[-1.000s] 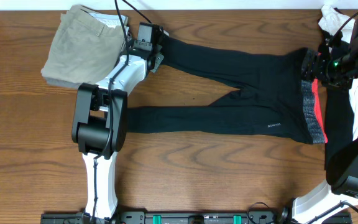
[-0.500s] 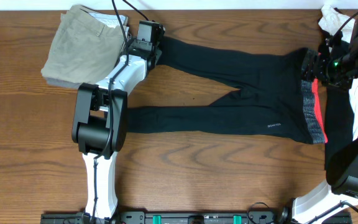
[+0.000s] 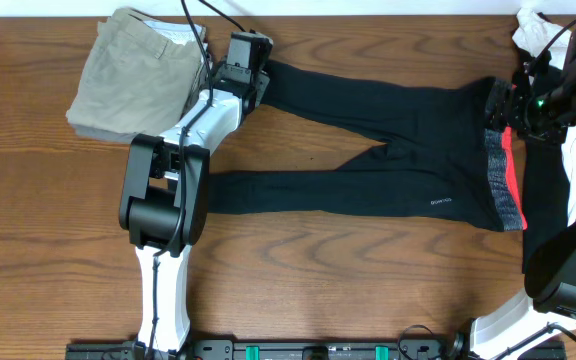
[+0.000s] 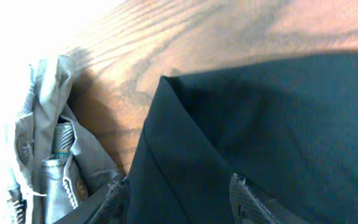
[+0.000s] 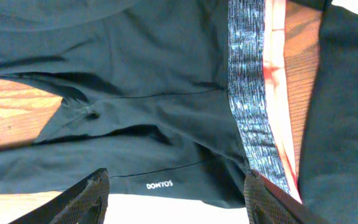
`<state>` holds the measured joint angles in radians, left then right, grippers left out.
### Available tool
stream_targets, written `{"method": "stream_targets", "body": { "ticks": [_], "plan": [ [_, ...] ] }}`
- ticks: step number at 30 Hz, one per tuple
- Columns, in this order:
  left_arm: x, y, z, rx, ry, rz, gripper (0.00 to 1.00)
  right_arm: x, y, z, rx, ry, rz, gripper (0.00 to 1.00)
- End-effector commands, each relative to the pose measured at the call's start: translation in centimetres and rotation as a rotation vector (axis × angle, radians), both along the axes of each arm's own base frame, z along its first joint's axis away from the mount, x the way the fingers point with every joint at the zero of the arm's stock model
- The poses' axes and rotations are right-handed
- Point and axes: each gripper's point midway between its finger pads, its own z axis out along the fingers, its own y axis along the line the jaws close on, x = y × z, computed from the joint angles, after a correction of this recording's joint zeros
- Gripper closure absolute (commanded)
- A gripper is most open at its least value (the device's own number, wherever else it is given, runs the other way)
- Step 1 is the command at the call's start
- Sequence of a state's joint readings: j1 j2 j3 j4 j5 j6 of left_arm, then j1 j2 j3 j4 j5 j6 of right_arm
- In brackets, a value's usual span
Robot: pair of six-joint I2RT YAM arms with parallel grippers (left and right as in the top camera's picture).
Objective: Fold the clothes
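Note:
The black leggings (image 3: 388, 150) lie spread flat on the wooden table, legs pointing left and the red-and-grey waistband (image 3: 506, 175) at the right. My left gripper (image 3: 256, 80) is at the cuff end of the far leg. In the left wrist view its fingers (image 4: 182, 202) are open, with the black cuff (image 4: 229, 124) between them. My right gripper (image 3: 500, 105) hovers over the far end of the waistband. In the right wrist view its fingers (image 5: 176, 199) are open and empty above the waistband (image 5: 253, 93) and a small white logo (image 5: 157, 185).
Folded khaki trousers (image 3: 133, 70) lie at the far left, close beside the left gripper, and show in the left wrist view (image 4: 48, 155). A white T-shirt (image 3: 533, 30) lies at the far right corner. The table's far edge runs just behind both.
My left gripper has shifted slightly right and away along the far leg's cuff. The right arm and the leggings have not visibly moved.

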<state>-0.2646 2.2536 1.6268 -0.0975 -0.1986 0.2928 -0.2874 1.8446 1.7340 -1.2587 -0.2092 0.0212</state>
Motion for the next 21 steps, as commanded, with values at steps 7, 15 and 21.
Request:
{"method": "stream_targets", "body": {
  "ticks": [7, 15, 21],
  "plan": [
    [-0.2, -0.2, -3.2, -0.099, 0.039, 0.094, 0.47, 0.3, 0.6, 0.9, -0.003, -0.024, 0.022, 0.33],
    [0.0, -0.2, -3.2, -0.105, 0.03, 0.097, 0.47, 0.3, 0.6, 0.9, -0.003, -0.024, 0.022, 0.33],
    [-0.1, -0.2, -3.2, -0.103, 0.035, 0.097, 0.65, 0.4, 0.5, 0.9, -0.004, -0.026, 0.022, 0.33]
  ]
}}
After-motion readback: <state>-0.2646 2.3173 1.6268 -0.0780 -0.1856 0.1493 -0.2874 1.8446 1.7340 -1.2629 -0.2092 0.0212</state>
